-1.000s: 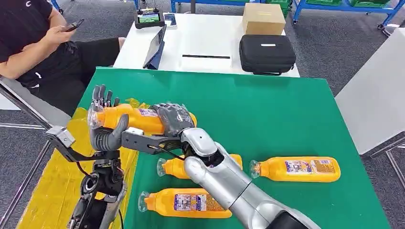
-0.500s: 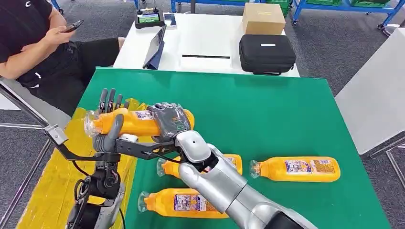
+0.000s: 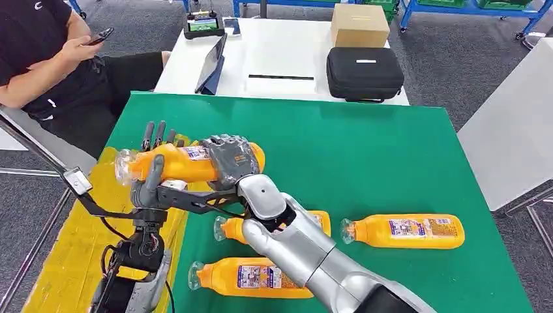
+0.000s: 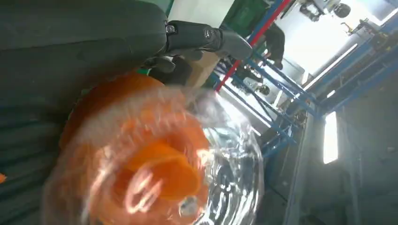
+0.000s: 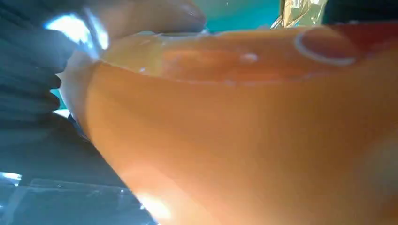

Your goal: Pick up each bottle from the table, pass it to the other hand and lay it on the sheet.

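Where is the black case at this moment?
In the head view, the black case lies on the white table beyond the green table, toward the right, just in front of the cardboard box.

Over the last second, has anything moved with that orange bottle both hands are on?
The held bottle drifted slightly to the left and tilted, its cap end coming a little nearer the robot, both hands with it: the right hand wraps its body, the left hand sits at its neck end. Three bottles on the green table stayed put.
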Controlling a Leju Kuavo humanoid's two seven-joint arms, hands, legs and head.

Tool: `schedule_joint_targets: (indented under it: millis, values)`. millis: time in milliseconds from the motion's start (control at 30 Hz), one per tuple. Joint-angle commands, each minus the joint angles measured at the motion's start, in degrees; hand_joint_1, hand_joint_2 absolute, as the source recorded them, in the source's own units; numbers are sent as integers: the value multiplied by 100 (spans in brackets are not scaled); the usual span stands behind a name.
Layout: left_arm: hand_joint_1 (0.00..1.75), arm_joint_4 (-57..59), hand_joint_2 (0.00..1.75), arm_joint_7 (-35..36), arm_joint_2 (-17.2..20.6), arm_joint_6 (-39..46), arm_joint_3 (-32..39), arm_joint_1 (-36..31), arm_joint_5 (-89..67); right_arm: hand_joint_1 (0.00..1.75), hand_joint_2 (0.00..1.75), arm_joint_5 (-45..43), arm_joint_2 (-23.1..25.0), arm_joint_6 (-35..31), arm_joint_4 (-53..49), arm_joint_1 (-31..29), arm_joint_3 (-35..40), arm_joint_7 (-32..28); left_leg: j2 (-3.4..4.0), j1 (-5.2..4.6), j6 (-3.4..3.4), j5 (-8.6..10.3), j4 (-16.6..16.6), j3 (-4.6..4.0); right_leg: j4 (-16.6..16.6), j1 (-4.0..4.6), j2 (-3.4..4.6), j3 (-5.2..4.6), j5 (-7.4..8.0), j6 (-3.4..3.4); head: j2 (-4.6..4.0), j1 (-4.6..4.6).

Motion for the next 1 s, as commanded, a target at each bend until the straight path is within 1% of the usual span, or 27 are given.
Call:
schedule_joint_targets:
  millis: [33,100,133,167,200,233,267,400,433,500,533,600,633,667,700,800,833,900,933,1000]
  values:
    - [0,317,175,41,-258,94,-1034,-797,-8,175,175,-739,44,105,1000,-400,416,324,-42,5,-13,-3,6,11,4,5,-51,25,-16,-2,0,0]
    - [0,303,175,-136,-281,424,-1149,-881,-455,175,175,-1081,44,108,1083,-478,488,409,-31,5,-13,3,5,2,1,5,-37,14,-9,-1,0,0]
    - [0,301,175,-188,-279,495,-1175,-899,-580,175,175,-1160,44,123,1097,-496,510,426,-50,7,-23,-10,14,22,10,8,-63,41,-27,-2,0,-2]
    - [0,311,175,-293,-297,679,-1210,-948,-826,175,175,-1315,44,123,1113,-551,603,476,-30,3,-13,4,3,1,1,3,-35,12,-8,0,0,0]
    - [0,316,175,-336,-306,751,-1239,-991,-957,175,175,-1432,44,143,1115,-602,725,498,-41,6,-18,-1,8,9,3,7,-49,24,-15,-1,0,2]
    - [0,322,175,-343,-305,786,-1249,-1003,-1008,175,175,-1471,44,147,1104,-611,766,505,-34,4,-16,3,6,4,3,4,-40,17,-11,0,0,0]
    - [175,321,175,-397,-295,867,-1240,-1005,-1093,175,175,-1583,44,214,1091,-628,846,493,-40,5,-21,-4,10,14,8,5,-50,29,-20,-1,0,0]
    - [175,264,175,-471,-242,924,-1186,-944,-1119,175,175,-1830,44,180,1143,-694,1056,524,-23,3,-17,1,2,8,1,4,-29,19,-10,-1,0,0]
    - [175,256,175,-477,-235,928,-1185,-926,-1117,175,175,-1882,44,165,1157,-700,1079,517,-27,3,-22,-6,4,21,4,5,-36,31,-18,-3,0,0]
    - [175,249,175,-490,-242,937,-1182,-911,-1112,175,175,-1902,44,166,1159,-689,1094,507,-28,4,-18,0,3,9,1,6,-34,20,-12,-2,0,0]
    - [175,248,175,-499,-248,943,-1179,-910,-1109,175,175,-1921,44,180,1167,-677,1101,498,-34,4,-22,-5,5,19,5,6,-43,31,-20,-3,0,0]
    - [175,243,175,-522,-259,963,-1163,-907,-1107,175,175,-1944,44,196,1184,-669,1103,493,-24,3,-16,2,1,8,-1,5,-29,17,-9,-1,0,0]
    - [175,243,175,-522,-259,963,-1163,-907,-1107,175,175,-1944,44,196,1184,-669,1103,493,-36,6,-27,-10,7,31,5,8,-49,45,-26,-3,0,0]
    - [175,243,175,-522,-259,963,-1163,-907,-1107,175,175,-1944,44,196,1184,-669,1103,493,-28,5,-19,-1,4,10,0,7,-36,23,-12,-1,0,2]
    - [175,243,175,-522,-258,963,-1160,-911,-1107,175,175,-1944,44,197,1206,-664,1102,494,-33,5,-22,-5,6,19,4,6,-43,30,-18,-2,0,-2]
    - [175,248,175,-525,-269,969,-1153,-919,-1106,175,175,-1937,44,179,1196,-627,1120,485,-25,3,-16,3,1,6,-1,5,-31,16,-9,-1,0,0]
    - [175,251,175,-526,-271,970,-1151,-918,-1106,175,175,-1930,44,172,1193,-617,1127,487,-34,4,-21,-3,4,17,1,6,-44,30,-17,-2,0,0]
    - [175,251,175,-526,-271,970,-1151,-918,-1106,175,175,-1930,44,172,1193,-617,1127,487,-23,3,-15,3,0,6,-2,4,-29,15,-8,-1,0,0]
    - [175,251,175,-526,-271,970,-1151,-918,-1106,175,175,-1930,44,172,1193,-617,1127,487,-32,4,-21,-3,3,18,1,6,-42,30,-18,-2,0,0]
    - [175,251,175,-526,-271,970,-1151,-918,-1106,175,175,-1930,44,172,1193,-617,1127,487,-26,3,-16,2,1,6,-2,5,-32,16,-9,-1,0,0]
